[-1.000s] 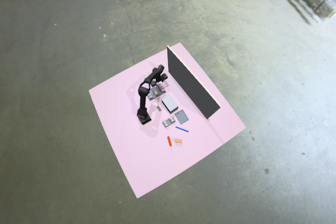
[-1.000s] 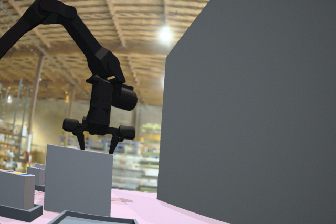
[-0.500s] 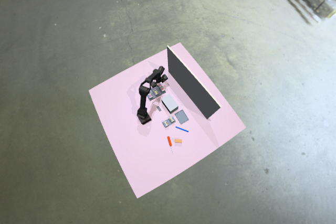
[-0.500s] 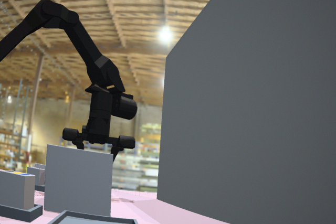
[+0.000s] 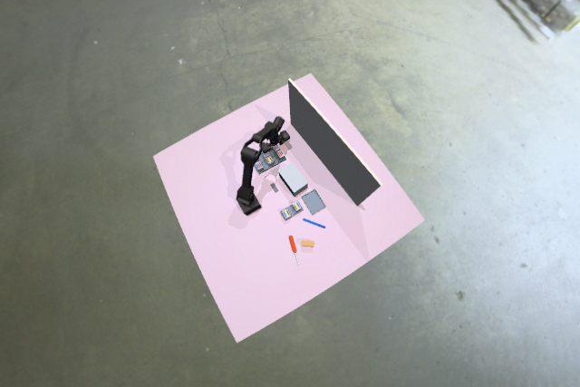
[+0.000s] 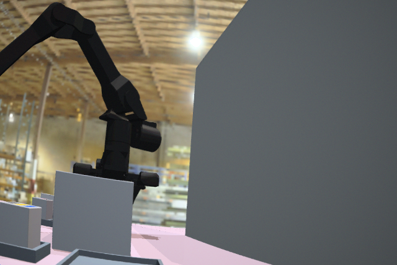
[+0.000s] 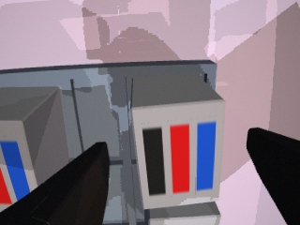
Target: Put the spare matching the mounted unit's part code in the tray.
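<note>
In the wrist view my gripper [image 7: 179, 144] is open, its two dark fingers on either side of a grey spare [image 7: 178, 153] with black, red and blue stripes on top, not touching it. That spare stands in the grey rack [image 7: 94, 94] [image 5: 264, 166]. In the top view my gripper [image 5: 276, 142] hangs low over the rack. The mounted unit [image 5: 293, 178] [image 6: 92, 213], a plain grey box, stands beside it. The grey tray [image 5: 313, 201] [image 6: 108, 257] lies beyond the unit.
A tall dark panel [image 5: 327, 143] [image 6: 288, 127] stands close on the gripper's far side. A second small rack [image 5: 291, 210] with spares, a blue pen [image 5: 314, 223], a red screwdriver [image 5: 293, 244] and an orange block [image 5: 307, 243] lie on the pink mat [image 5: 210, 214].
</note>
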You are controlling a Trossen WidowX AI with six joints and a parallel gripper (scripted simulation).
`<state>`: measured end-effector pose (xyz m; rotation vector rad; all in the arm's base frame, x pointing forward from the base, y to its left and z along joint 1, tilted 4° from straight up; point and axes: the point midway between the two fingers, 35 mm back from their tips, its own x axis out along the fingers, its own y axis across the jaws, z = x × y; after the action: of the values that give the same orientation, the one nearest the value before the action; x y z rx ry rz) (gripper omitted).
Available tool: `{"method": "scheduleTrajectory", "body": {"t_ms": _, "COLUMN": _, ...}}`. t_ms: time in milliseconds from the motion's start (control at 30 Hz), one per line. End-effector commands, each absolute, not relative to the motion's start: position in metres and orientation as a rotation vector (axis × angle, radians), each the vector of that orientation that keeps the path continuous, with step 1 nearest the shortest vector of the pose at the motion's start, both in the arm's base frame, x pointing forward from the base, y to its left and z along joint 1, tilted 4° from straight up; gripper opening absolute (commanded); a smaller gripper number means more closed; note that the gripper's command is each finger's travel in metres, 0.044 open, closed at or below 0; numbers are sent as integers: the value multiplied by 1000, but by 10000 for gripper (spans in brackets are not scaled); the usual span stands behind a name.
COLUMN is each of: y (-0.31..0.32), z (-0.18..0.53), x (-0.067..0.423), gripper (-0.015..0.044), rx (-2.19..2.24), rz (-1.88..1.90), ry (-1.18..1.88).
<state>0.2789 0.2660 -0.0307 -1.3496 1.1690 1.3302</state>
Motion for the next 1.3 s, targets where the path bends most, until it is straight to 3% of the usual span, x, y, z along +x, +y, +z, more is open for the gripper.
{"method": "scheduleTrajectory", "body": {"t_ms": 0, "y": 264, "z": -40, "x": 277, "gripper": 300, "rx": -1353, "rz": 1337, "ry": 1173}}
{"method": "scheduleTrajectory", "body": {"t_ms": 600, "y": 263, "z": -56, "x": 276, "gripper": 300, "rx": -1354, "rz": 1337, "ry": 1173}}
{"method": "scheduleTrajectory", "body": {"t_ms": 767, "y": 263, "z": -55, "x": 276, "gripper": 169, "rx": -1350, "rz": 1332, "ry": 1176}}
{"method": "scheduleTrajectory", "body": {"t_ms": 1033, "y": 263, "z": -55, "x": 276, "gripper": 115, "rx": -1350, "rz": 1332, "ry": 1176}}
{"method": "scheduleTrajectory", "body": {"t_ms": 1167, "y": 263, "z": -55, "x": 276, "gripper": 10, "rx": -1350, "rz": 1332, "ry": 1176}}
{"method": "scheduleTrajectory", "body": {"t_ms": 1267, "y": 263, "z": -55, "x": 276, "gripper": 0, "rx": -1350, "rz": 1332, "ry": 1176}}
